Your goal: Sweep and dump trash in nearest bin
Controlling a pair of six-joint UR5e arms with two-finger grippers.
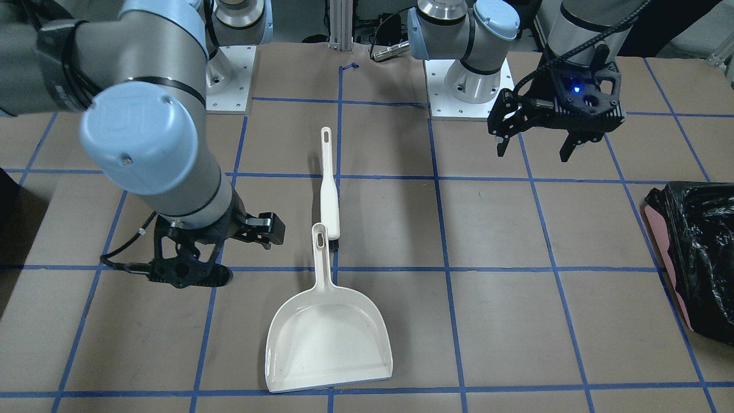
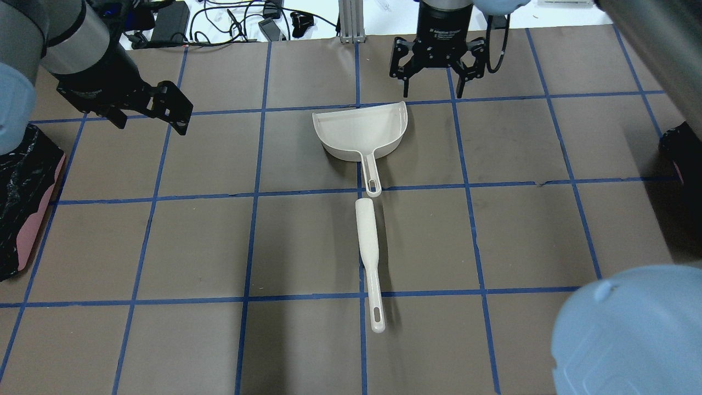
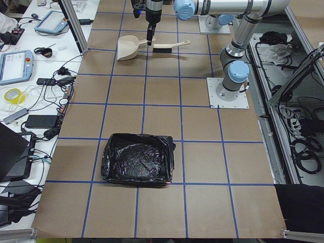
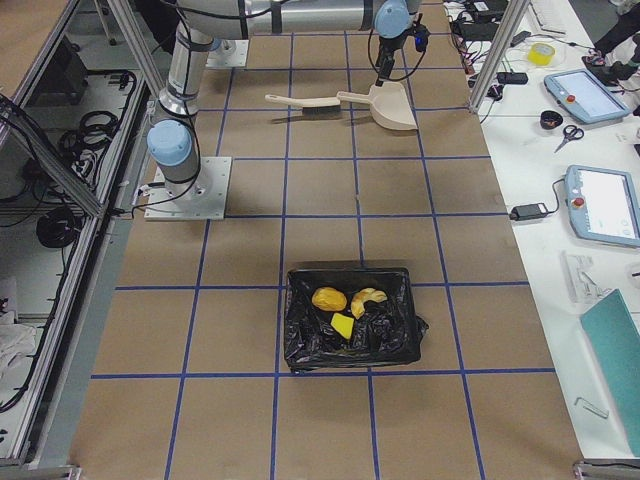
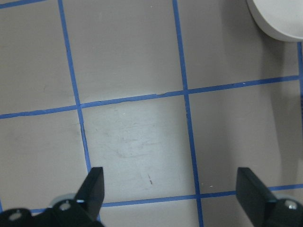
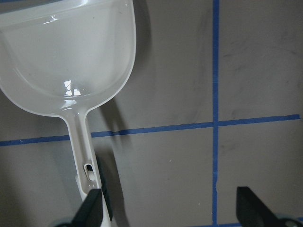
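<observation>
The left gripper (image 1: 534,154) and right gripper (image 2: 432,90) are hanging spread and empty. Well apart from both, the wrinkled orange-brown lump (image 4: 329,298), pale cream curved piece (image 4: 367,299) and yellow sponge wedge (image 4: 342,326) are lying in the black-lined bin (image 4: 300,352). The dumping is looking done, likely calling only for parking the arms.

No text, brand, number or sign can be read: the small pale printed label (image 2: 439,37) on the black body just behind the right gripper (image 2: 432,90) is too small to make out, and the grey screened tablets (image 4: 603,205), well apart from it, show only blur.
</observation>
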